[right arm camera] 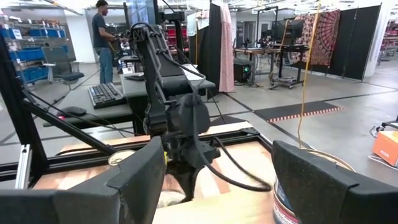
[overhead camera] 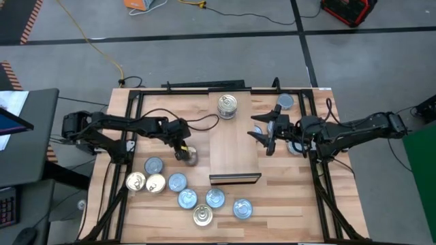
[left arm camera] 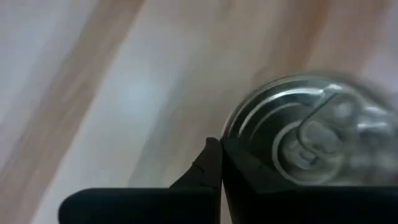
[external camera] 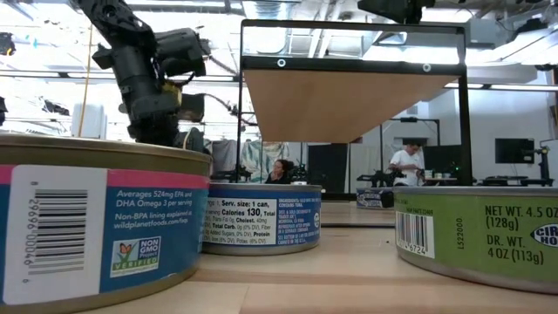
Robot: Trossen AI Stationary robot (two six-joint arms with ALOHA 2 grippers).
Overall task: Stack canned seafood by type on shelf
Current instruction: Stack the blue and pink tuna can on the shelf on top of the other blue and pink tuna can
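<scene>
My left gripper [overhead camera: 182, 154] points down at the table left of the shelf [overhead camera: 234, 153], a light-wood board. Its fingers [left arm camera: 211, 168] are shut together with nothing between them, right beside a silver-topped tin [overhead camera: 190, 158] [left arm camera: 311, 134] that lies flat on the table. Silver tins [overhead camera: 227, 105] stand stacked at the shelf's far end. Several more tins, light-blue tops [overhead camera: 178, 182] and gold tops [overhead camera: 136, 181], lie flat near the table's front left. My right gripper [overhead camera: 268, 133] [right arm camera: 217, 186] hangs open and level above the shelf's right edge, holding nothing. My left gripper comes from above, slanting down, with its shut fingertips at the silver-topped tin's rim [left arm camera: 233, 140]. One finger overlaps the rim in the wrist view, and I cannot tell whether it touches. The tin lies flat on the table.
A light-blue tin [overhead camera: 286, 102] sits at the far right, and another [overhead camera: 297, 146] lies under my right arm. A black frame [overhead camera: 129, 102] borders the table. In the low view, tins [external camera: 261, 218] stand close in front. People are in the room beyond.
</scene>
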